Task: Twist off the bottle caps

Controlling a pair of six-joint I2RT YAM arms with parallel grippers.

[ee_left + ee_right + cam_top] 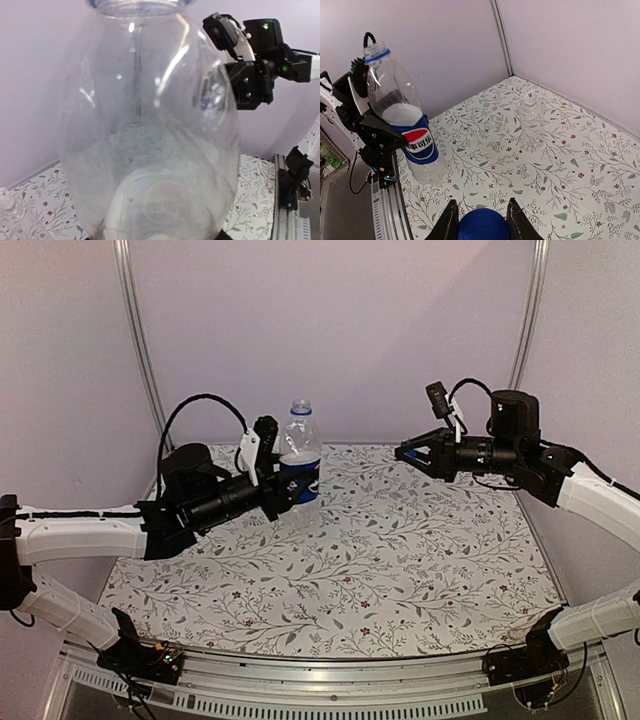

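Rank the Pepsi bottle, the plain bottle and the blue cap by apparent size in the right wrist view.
1. Pepsi bottle.
Then plain bottle and blue cap: they look alike, the cap far nearer the camera, so unranked.

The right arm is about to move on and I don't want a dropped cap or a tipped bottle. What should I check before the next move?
1. Neck of the Pepsi bottle free of the blue cap: ok, it is open, with only a blue ring left.
2. Grip of the right gripper on the blue cap: ok, it sits between the jaws.
3. Hold of the left gripper on the Pepsi bottle: ok, upright, clamped at the label.
4. Base of the Pepsi bottle resting on the table: not ok, it is up in the air.
5. Stance of the plain bottle: ok, upright on the table.
6. Removal of the white cap: not ok, it sits on the plain bottle.
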